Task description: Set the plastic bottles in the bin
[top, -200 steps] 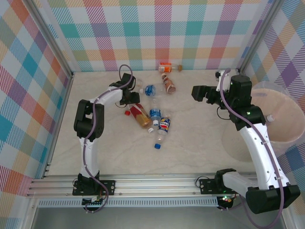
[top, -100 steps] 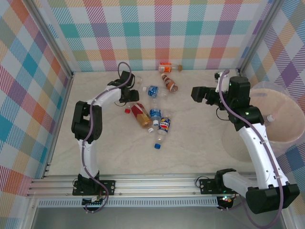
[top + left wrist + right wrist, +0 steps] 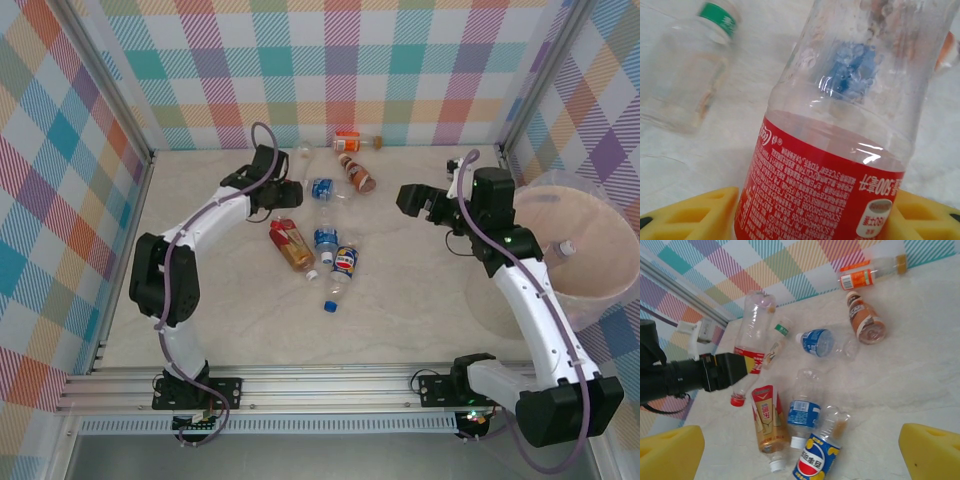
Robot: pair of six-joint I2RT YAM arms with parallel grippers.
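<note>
since a second ago the left arm has swung toward the far wall and rightward, carrying the left tool (image 3: 288,190) with it, and the red-label bottle (image 3: 751,357) has tipped up from the tabletop (image 3: 420,290). the right arm has barely shifted and the loose bottles (image 3: 326,240) lie as they did.

the bin (image 3: 600,230) stands at the right edge of the tabletop, on the outer side of the right arm, with one bottle (image 3: 562,249) already inside. it is well apart from the left tool, off to that tool's right, with the right arm between them. the right arm is much the nearer to it, so the carry looks like a long reach across.

the right tool (image 3: 412,199) is spread wide, holds nothing and faces the loose bottles.

the left tool seems to be pinching the red-label bottle. in the left wrist view its yellow pads (image 3: 690,215) sit on either side of the label, against it as far as i can judge. the grip is across the bottle's long axis. in the right wrist view that axis stands steep, base high and red cap (image 3: 737,400) low, close to the tabletop.
</note>
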